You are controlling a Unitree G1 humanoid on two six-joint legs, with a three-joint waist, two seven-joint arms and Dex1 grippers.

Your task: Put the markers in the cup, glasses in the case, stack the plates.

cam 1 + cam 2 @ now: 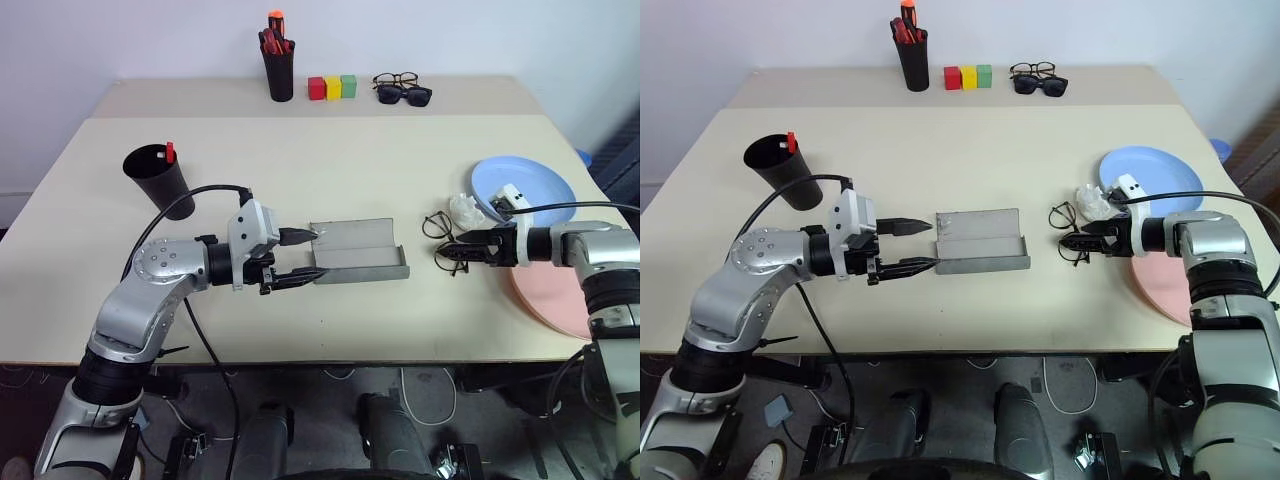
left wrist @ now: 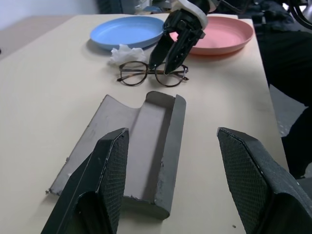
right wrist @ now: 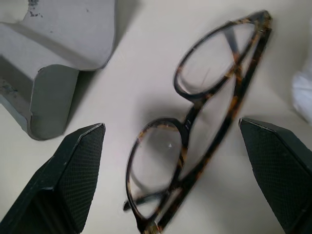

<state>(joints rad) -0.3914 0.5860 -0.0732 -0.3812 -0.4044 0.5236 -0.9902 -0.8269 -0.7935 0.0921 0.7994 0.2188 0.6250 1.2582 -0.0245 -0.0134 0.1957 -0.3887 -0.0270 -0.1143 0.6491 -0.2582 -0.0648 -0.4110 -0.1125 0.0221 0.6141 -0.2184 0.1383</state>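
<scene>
The grey case [image 1: 358, 250] lies open at mid-table. My left gripper [image 1: 316, 254] is open at its left end, and in the left wrist view the case [image 2: 141, 146] lies just ahead of my fingers [image 2: 105, 170]. The thin-framed glasses [image 1: 437, 228] rest right of the case beside a white crumpled wad [image 1: 465, 208]. My right gripper [image 1: 450, 253] is open and low over the glasses [image 3: 187, 114], which lie between its two fingers. A red-capped marker [image 1: 170, 152] stands in the black cup [image 1: 157, 180]. The blue plate [image 1: 525, 185] and pink plate [image 1: 550, 300] lie side by side at the right.
At the back stand a black pen holder [image 1: 280, 70] with red-orange pens, three coloured blocks [image 1: 332, 87], black-framed spectacles and sunglasses [image 1: 402, 90]. A black cable [image 1: 210, 190] loops from my left wrist past the cup. The pink plate lies near the table's right front edge.
</scene>
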